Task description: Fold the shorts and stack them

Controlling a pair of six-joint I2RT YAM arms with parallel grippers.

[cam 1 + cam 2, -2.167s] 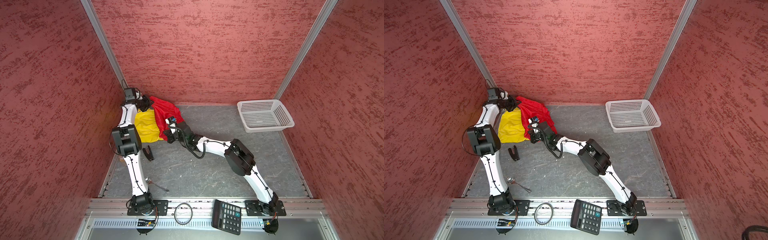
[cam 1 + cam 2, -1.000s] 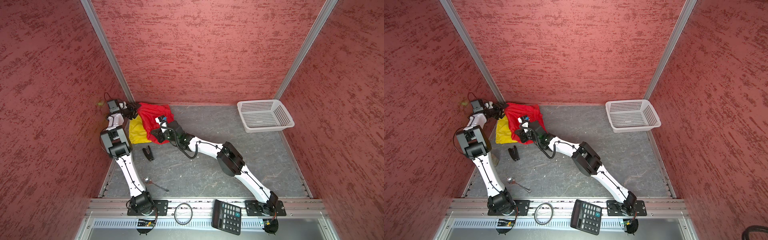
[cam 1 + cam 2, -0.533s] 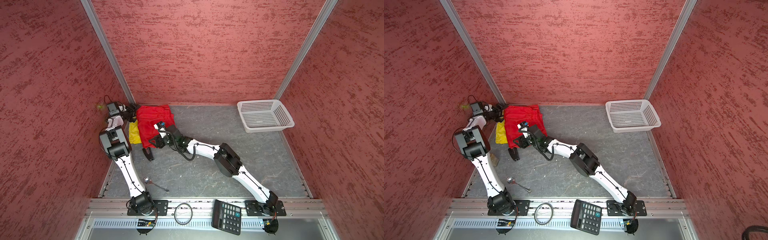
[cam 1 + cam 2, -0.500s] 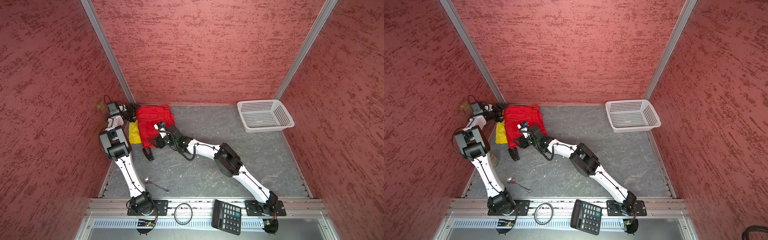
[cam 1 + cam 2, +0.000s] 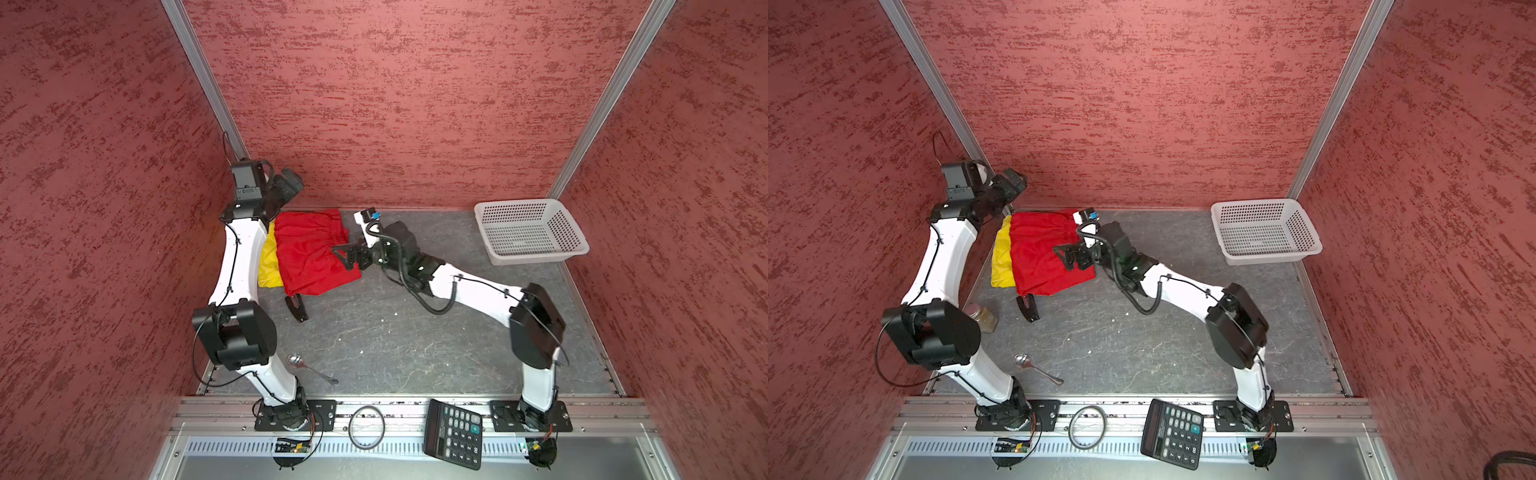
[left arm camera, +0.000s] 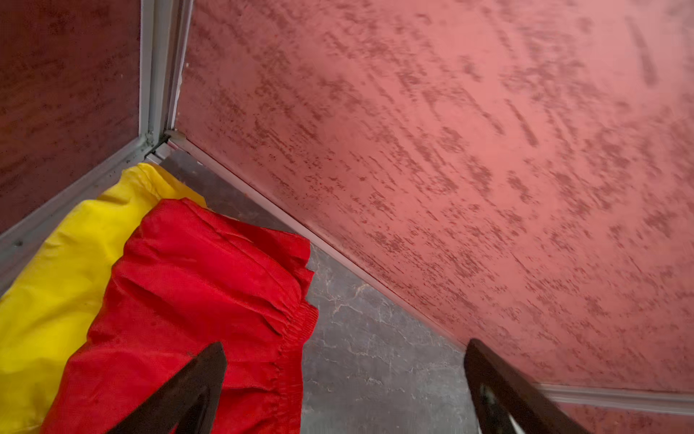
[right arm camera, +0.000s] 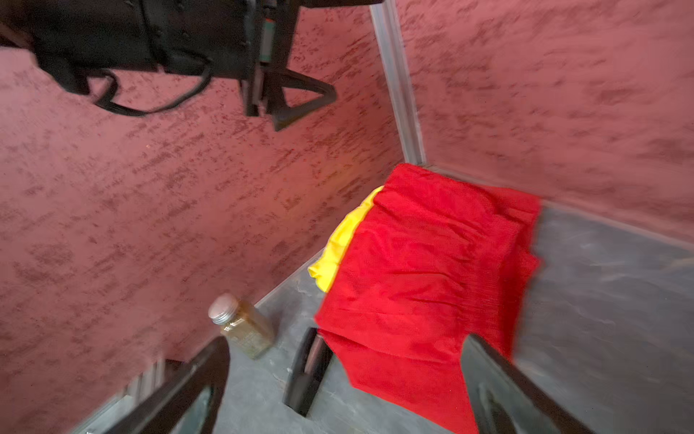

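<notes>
The red shorts (image 5: 309, 253) (image 5: 1042, 257) lie flat on the yellow shorts (image 5: 269, 262) (image 5: 1001, 257) in the far left corner of the floor. Only a yellow strip shows along their left side. My left gripper (image 5: 289, 185) (image 6: 345, 344) hangs open above the corner, over the red waistband (image 6: 296, 330), holding nothing. My right gripper (image 5: 345, 255) (image 7: 345, 340) stands open above the right edge of the red shorts (image 7: 424, 282), with nothing between its fingers. The yellow shorts (image 7: 343, 240) peek out by the wall.
A white basket (image 5: 540, 259) stands at the far right. A black clip (image 5: 297, 307) lies just in front of the shorts, and a small jar (image 5: 984, 318) stands by the left wall. A spoon (image 5: 309, 368) lies near the front; a calculator (image 5: 455, 432) and a ring (image 5: 365, 422) rest on the front rail.
Both grippers have opened and let go of the red shorts, which now lie spread over the yellow pair. The left gripper rose; the right gripper rose too.
</notes>
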